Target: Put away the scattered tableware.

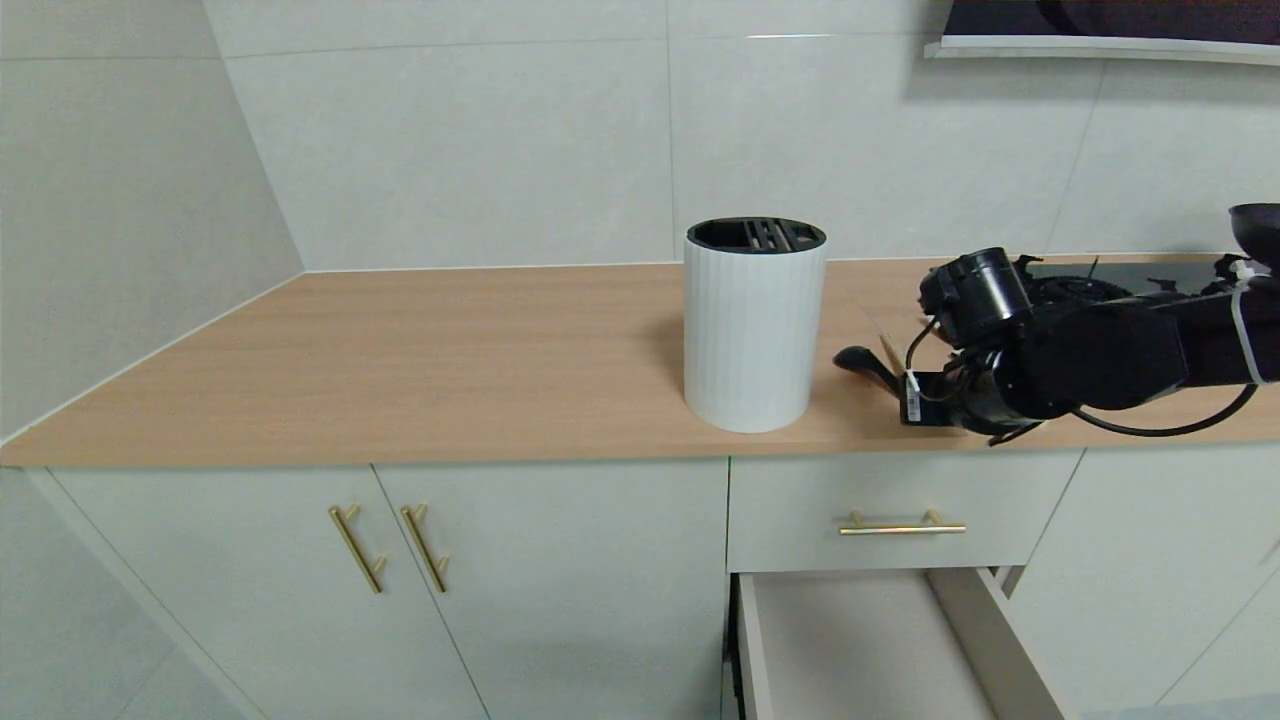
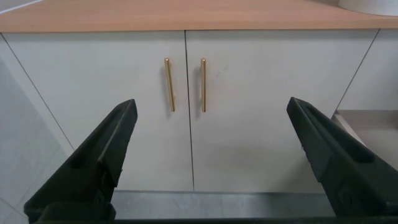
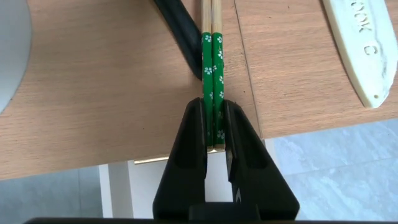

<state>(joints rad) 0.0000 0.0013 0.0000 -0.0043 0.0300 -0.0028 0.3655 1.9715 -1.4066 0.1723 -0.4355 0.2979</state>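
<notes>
Right wrist view: chopsticks pinched at the front edge, nothing stowed yet.

Left tool (image 2: 211,104) is spread and holds nothing, low before the cabinet doors (image 2: 186,124); a drawer (image 1: 860,640) under the surface stands open. Right tool (image 3: 214,109) is pressed onto the green chopsticks (image 3: 212,56) near their butt ends, and the pair lies flat at the front edge of the surface (image 1: 400,350). A black utensil (image 3: 177,34) lies just beside them and a white ceramic piece (image 3: 360,50) lies nearby. Judged early in the task: nothing protrudes from the white holder (image 1: 755,330), so chopsticks and utensil both remain to be put away. Surface is light wood-grain, running back to a pale tiled wall (image 1: 450,130).
</notes>
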